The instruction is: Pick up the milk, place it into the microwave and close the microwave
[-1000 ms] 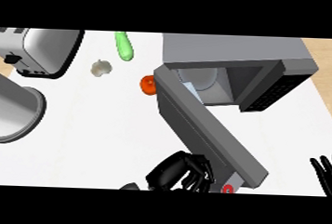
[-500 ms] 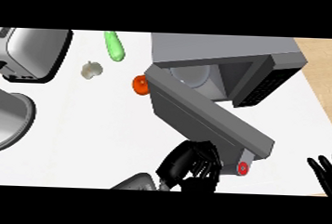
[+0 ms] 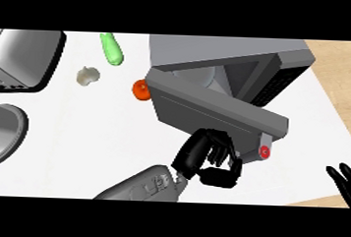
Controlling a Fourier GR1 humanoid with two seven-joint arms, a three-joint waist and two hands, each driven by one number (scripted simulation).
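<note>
The grey microwave stands at the back right of the white counter. Its door hangs half open, swung across the front of the cavity. In the gap above the door a pale shape shows inside; I cannot tell whether it is the milk, as the door hides most of it. My left hand lies against the door's outer face near its free end, fingers on the panel and thumb below, holding nothing. My right hand rests open at the lower right edge, fingers up.
A red button marks the door's free end. An orange round thing sits by the door's hinge. A green vegetable, a pale garlic-like lump, a toaster and a metal pot occupy the left side.
The door has swung further toward the microwave's front, narrowing the opening. My left hand has moved forward with it, staying on the door. The right hand has stayed at the edge.
</note>
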